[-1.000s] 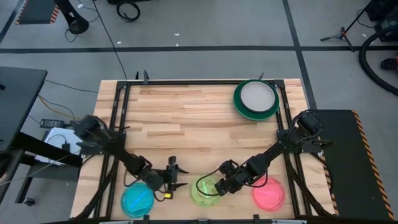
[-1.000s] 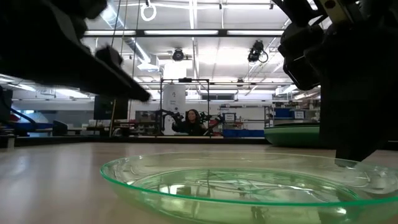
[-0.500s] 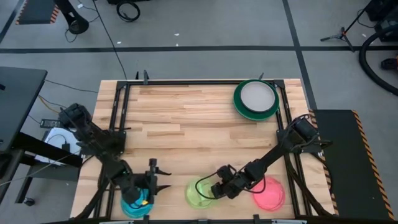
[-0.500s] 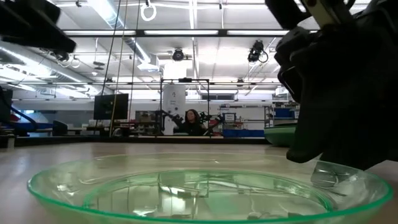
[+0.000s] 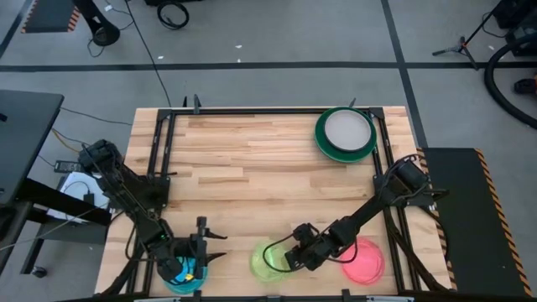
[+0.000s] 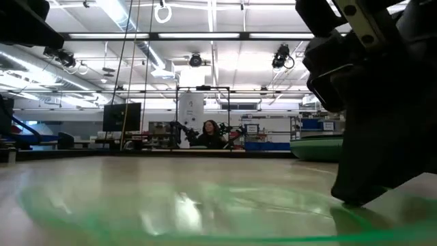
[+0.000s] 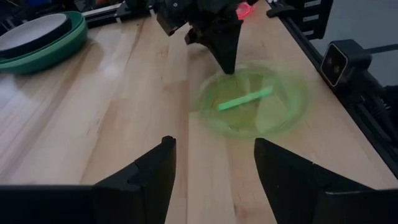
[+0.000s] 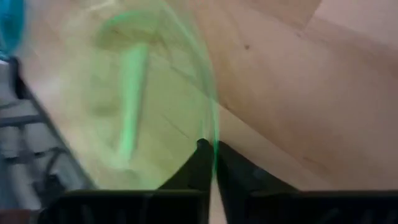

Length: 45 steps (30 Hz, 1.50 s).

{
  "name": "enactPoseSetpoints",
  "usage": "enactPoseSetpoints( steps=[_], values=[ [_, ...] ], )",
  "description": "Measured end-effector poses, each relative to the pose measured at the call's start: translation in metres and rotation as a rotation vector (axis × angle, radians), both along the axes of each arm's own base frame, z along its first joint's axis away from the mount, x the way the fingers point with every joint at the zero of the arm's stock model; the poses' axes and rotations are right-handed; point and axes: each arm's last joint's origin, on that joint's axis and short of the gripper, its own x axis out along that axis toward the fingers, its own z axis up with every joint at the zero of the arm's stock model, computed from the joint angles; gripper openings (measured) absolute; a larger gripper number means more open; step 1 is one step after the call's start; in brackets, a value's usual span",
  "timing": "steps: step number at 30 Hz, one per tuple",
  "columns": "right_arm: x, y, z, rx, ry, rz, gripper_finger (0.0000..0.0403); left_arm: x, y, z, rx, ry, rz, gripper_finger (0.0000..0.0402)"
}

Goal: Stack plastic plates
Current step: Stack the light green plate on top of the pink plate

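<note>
Three small translucent plates sit along the table's near edge: yellow-green plate (image 5: 268, 261) in the middle, blue plate (image 5: 186, 273) toward the left, pink plate (image 5: 364, 260) toward the right. Yellow-green plate's rim is pinched between the right gripper (image 5: 292, 255) fingers, closed tight on its edge, as the right wrist view shows with the thin green rim (image 8: 214, 134) running into the fingertips. Low view: that plate is only a green smear across the foreground (image 6: 205, 212), with the right arm's dark bulk blocking its right side. Left gripper (image 5: 204, 249) hovers over the blue plate, fingers (image 7: 149, 171) spread wide, nothing between them; much of the blue plate is hidden under it. Pink plate partly covered by the right arm. Far right corner: stack with a pale grey plate (image 5: 346, 129) on a dark green plate (image 5: 321, 141); any others beneath cannot be made out. Wooden table (image 5: 252, 159) otherwise. A person (image 6: 212, 133) sits far back in the room.
</note>
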Motion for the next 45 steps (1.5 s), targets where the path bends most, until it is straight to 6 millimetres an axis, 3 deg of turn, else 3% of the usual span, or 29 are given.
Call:
enactPoseSetpoints(
  steps=[2, 10, 16, 19, 24, 28, 32, 38, 42, 45],
  values=[
    [0.004, 0.002, 0.007, -0.050, 0.040, 0.020, 0.0011, 0.000, 0.000, 0.000, 0.003, 0.002, 0.001, 0.0222],
    [0.014, 0.006, 0.050, -0.218, 0.252, 0.074, 0.0006, 0.000, 0.001, -0.001, 0.010, 0.005, 0.003, 0.0222],
    [0.013, 0.010, 0.089, -0.221, 0.293, 0.279, 0.0006, -0.002, -0.001, -0.001, -0.006, 0.005, 0.002, 0.0222],
    [-0.004, 0.009, 0.113, -0.223, 0.297, 0.328, 0.0006, -0.002, -0.001, -0.001, -0.015, 0.004, 0.005, 0.0222],
    [-0.049, -0.003, 0.150, -0.278, 0.434, 0.308, 0.0005, -0.002, -0.001, -0.001, -0.016, 0.003, 0.006, 0.0222],
    [-0.082, -0.007, 0.168, -0.352, 0.531, 0.424, 0.0005, -0.002, -0.001, -0.001, -0.020, 0.003, 0.007, 0.0222],
    [-0.102, -0.005, 0.169, -0.425, 0.561, 0.642, 0.0005, -0.002, -0.001, 0.000, -0.024, 0.002, 0.008, 0.0221],
    [-0.123, -0.002, 0.145, -0.355, 0.688, 0.887, 0.0005, -0.002, -0.001, -0.001, -0.030, 0.012, -0.007, 0.0222],
    [-0.129, -0.001, 0.131, -0.259, 0.737, 0.977, 0.0005, -0.004, -0.005, 0.001, -0.076, 0.112, -0.183, 0.0222],
    [-0.129, -0.001, 0.124, -0.258, 0.717, 1.009, 0.0005, -0.004, -0.008, 0.016, -0.173, 0.165, -0.312, 0.0222]
  ],
)
